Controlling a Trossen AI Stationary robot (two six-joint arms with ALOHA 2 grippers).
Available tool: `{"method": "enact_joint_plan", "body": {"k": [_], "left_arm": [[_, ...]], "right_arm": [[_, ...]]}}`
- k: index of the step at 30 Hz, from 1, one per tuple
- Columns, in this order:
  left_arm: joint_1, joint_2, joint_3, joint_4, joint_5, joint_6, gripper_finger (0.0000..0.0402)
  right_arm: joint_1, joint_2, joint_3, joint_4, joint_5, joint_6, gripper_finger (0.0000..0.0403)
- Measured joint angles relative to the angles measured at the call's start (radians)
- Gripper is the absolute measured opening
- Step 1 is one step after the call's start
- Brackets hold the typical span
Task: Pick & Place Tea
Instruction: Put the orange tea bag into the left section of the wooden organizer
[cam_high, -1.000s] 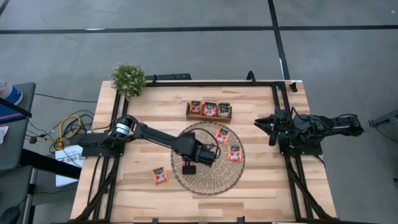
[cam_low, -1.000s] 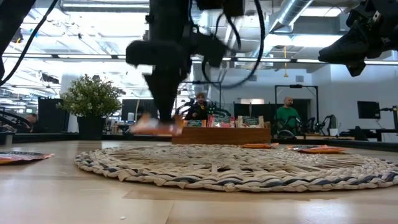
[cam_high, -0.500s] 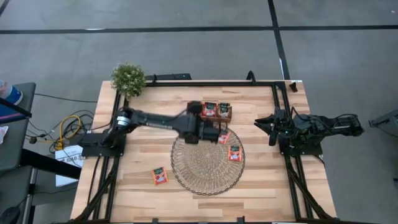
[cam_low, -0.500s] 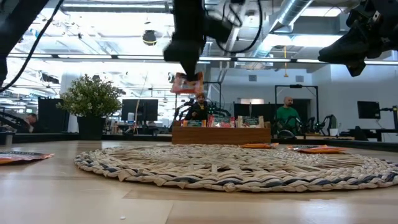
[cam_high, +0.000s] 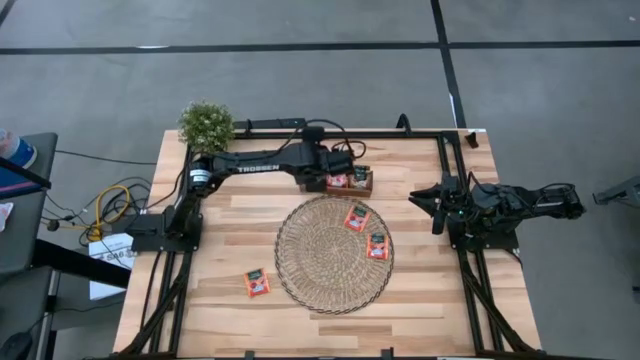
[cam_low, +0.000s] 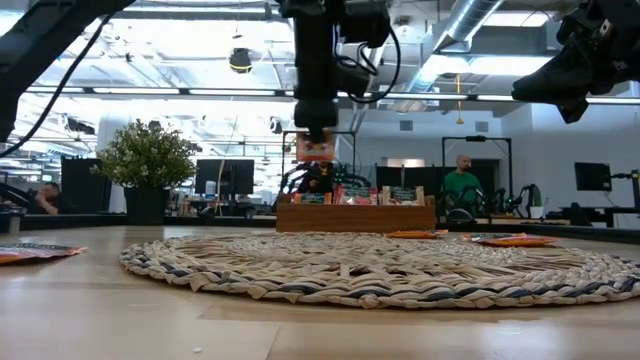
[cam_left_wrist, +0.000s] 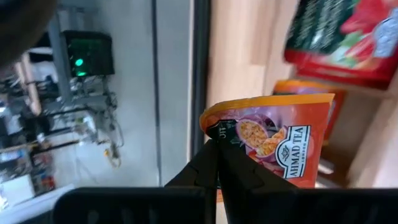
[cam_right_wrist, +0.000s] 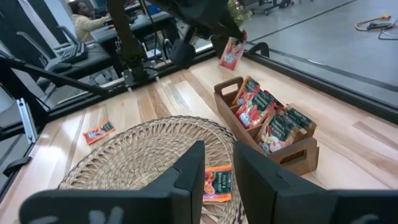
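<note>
My left gripper (cam_high: 332, 168) hangs over the left end of the wooden tray (cam_high: 362, 190), shut on a red-orange tea sachet (cam_low: 316, 148). The tray holds more sachets (cam_right_wrist: 273, 121), standing on edge. Two sachets (cam_high: 356, 217) (cam_high: 377, 245) lie flat on the right part of the round woven mat (cam_high: 320, 265). One more sachet (cam_high: 257, 283) lies on the table left of the mat. My right gripper (cam_high: 433, 205) waits open at the table's right side, with nothing between its fingers (cam_right_wrist: 196, 165). My left gripper pinches the sachet by one edge near a corner (cam_left_wrist: 225, 134) between its two shut fingers (cam_left_wrist: 208, 163). The fingers come from above, slanting down. The sachet hangs below the fingertips, clear of the tray and the mat.
A small potted plant (cam_high: 206, 125) stands at the table's far left corner. A black frame rail (cam_high: 350, 135) runs along the far edge behind the tray. People sit at desks in the room beyond the table (cam_low: 462, 185).
My left gripper has risen from the near left part of the mat and swung toward the table's far edge, ending above the tray. It stayed shut on the sachet, which came up off the mat and now hangs clear.
</note>
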Motion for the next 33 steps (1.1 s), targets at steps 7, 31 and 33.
{"method": "enact_joint_plan", "body": {"k": [7,31,33], "left_arm": [[-0.001,0.007,-0.049,0.040,0.019,0.041,0.0000],[0.007,0.010,-0.310,0.336,-0.047,0.172,0.0000],[0.006,0.010,-0.318,0.345,-0.046,0.172,0.0000]], "right_arm": [[0.000,0.000,0.000,0.000,0.002,0.000,0.0077],[0.000,0.000,0.000,0.001,0.002,0.000,0.0077],[0.000,0.000,0.000,0.001,0.001,0.000,0.0077]]}}
